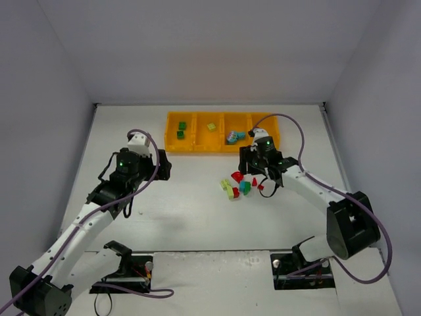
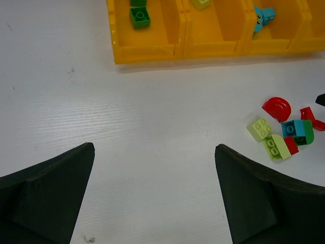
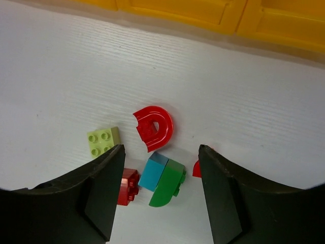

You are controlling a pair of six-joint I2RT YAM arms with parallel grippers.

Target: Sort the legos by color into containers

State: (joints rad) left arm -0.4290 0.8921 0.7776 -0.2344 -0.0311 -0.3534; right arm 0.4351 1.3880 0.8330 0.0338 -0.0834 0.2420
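The orange-yellow tray holds dark green bricks, a lime brick and a teal piece. Loose legos lie in front of it. My right gripper is open and low over this pile. Its fingers straddle a teal-blue brick joined to a dark green rounded piece. A red arch, a lime brick and a red brick lie close by. My left gripper is open and empty over bare table, left of the pile.
Grey walls enclose the white table on three sides. The tray's front wall runs just beyond the left gripper. The right arm's purple cable loops over the tray's right end. The arm bases stand at the near edge.
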